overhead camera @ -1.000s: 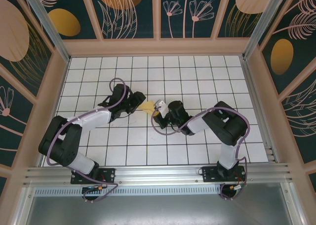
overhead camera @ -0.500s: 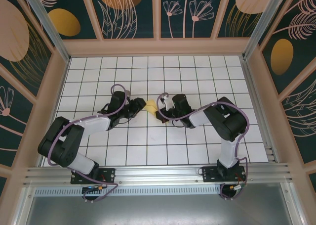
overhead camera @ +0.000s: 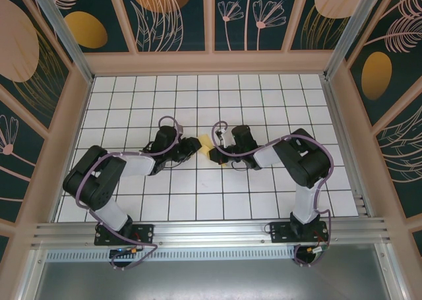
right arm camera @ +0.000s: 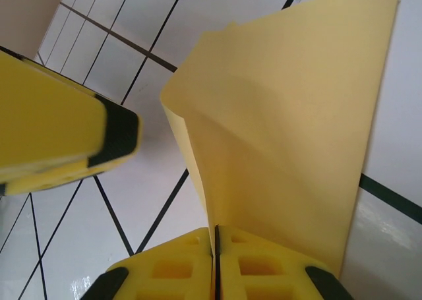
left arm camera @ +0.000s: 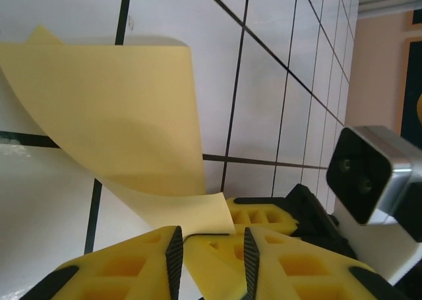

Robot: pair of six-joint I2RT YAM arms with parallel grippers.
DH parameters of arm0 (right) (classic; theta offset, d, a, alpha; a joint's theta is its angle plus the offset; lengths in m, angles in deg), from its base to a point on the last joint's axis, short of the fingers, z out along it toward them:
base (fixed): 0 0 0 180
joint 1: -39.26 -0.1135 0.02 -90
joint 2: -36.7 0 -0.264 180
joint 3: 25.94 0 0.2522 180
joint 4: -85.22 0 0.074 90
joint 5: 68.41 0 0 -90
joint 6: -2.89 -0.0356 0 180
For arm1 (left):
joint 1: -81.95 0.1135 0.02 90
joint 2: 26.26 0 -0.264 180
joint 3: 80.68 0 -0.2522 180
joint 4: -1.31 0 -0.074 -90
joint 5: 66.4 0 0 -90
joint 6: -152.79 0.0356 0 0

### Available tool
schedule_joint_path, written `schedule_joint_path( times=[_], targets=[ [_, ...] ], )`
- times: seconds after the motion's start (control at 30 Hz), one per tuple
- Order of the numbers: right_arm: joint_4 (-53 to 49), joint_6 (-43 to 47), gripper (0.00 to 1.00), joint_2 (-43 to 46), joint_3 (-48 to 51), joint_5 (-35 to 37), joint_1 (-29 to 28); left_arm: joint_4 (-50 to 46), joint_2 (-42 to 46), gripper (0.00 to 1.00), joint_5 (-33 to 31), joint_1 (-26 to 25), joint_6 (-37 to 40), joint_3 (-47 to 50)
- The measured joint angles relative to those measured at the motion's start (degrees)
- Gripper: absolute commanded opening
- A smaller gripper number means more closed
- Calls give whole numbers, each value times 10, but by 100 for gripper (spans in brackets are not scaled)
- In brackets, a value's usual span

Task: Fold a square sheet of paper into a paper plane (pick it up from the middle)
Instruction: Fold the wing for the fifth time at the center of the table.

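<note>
Yellow sheet [right arm camera: 283, 115] looks partly folded, mid-crease I reckon. Your right pincer [right arm camera: 215, 247] is clamped on its edge, with the paper fanning out ahead of it. Left pincer [left arm camera: 211, 244] stands narrow, the sheet sitting beyond its jaws, unpinched. Next you'd want to pinch there, then flatten gently.

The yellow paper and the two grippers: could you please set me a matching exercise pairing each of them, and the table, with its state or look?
Column one:
1. left gripper
2. right gripper
3. square sheet of paper
4. table

Column two:
A. white tiles with dark grid lines
B. jaws shut on the paper's edge
C. yellow, bent and partly lifted
D. jaws apart and empty

Pairs: 1-D, 2-B, 3-C, 4-A
</note>
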Motion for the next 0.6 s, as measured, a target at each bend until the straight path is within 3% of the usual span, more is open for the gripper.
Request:
schedule_joint_path(
  times=[0.6],
  targets=[
    [-11, -58, 13, -8, -6, -40, 29, 1, -22, 29, -5, -4, 13, -25]
  ],
)
